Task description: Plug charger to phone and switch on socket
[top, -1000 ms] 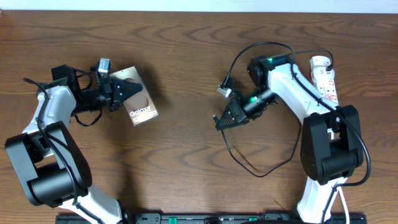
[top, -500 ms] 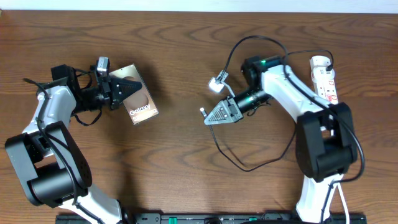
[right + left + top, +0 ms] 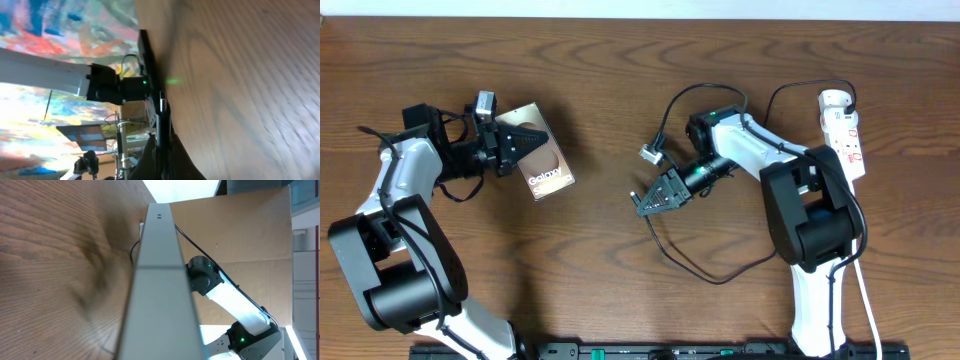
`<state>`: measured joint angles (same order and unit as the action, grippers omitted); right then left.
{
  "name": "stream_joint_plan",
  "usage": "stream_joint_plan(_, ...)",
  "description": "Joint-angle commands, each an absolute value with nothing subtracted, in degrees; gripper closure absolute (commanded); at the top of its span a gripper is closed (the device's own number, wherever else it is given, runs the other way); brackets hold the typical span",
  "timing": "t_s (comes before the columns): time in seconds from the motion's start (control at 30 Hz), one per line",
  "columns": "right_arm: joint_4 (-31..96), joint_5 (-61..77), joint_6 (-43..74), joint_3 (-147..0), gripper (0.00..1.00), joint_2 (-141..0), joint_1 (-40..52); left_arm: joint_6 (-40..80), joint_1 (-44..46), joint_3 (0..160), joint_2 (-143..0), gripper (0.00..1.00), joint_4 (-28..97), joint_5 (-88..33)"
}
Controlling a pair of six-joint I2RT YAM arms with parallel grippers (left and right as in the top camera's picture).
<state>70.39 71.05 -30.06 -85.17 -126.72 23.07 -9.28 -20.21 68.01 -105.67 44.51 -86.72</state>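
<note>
Presently the phone (image 3: 548,170) is held toward the counter's left edge, nearer the far side, screen up, with "Galaxy" legible in white. Its long axis runs from far edge to near edge, the near end angled slightly right. The left gripper (image 3: 525,140) is clamped on its far portion. Near the counter's centre, the right gripper (image 3: 648,200) is closed on the charger (image 3: 705,272) by its plug tip, pointing left; black cable loops behind. The socket (image 3: 846,135) lies by the far right corner, well apart
</note>
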Motion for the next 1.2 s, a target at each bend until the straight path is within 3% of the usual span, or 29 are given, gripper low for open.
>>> stream_joint_plan(0.0,70.02,68.97,-25.78,-85.49,0.99,-126.37,22.52,-10.28,-20.47,68.47,-105.32,0.93,44.47,-90.02)
stream_joint_plan(0.13,70.26,73.06,-29.34,-85.49,0.99,-126.37,22.39,-10.28,-20.47,68.47,-105.32,0.93,44.25,-90.00)
stream_joint_plan(0.4,80.55,88.27,-62.74,-85.49,0.99,-126.37,27.53,-10.26,-20.47,68.47,-105.32,0.92,42.89,-90.04)
stream_joint_plan(0.67,73.47,89.56,-62.50,-85.52,0.99,-126.37,35.42,-10.24,-20.45,68.47,-105.32,0.93,40.16,-90.04)
stream_joint_plan(0.93,59.46,89.56,-47.72,-85.52,0.99,-126.37,35.94,-10.26,-20.45,68.47,-105.32,0.93,38.22,-90.04)
stream_joint_plan(1.17,28.80,89.52,-15.16,-85.52,0.99,-126.37,34.85,-10.26,-20.45,68.47,-105.32,0.93,37.54,-90.04)
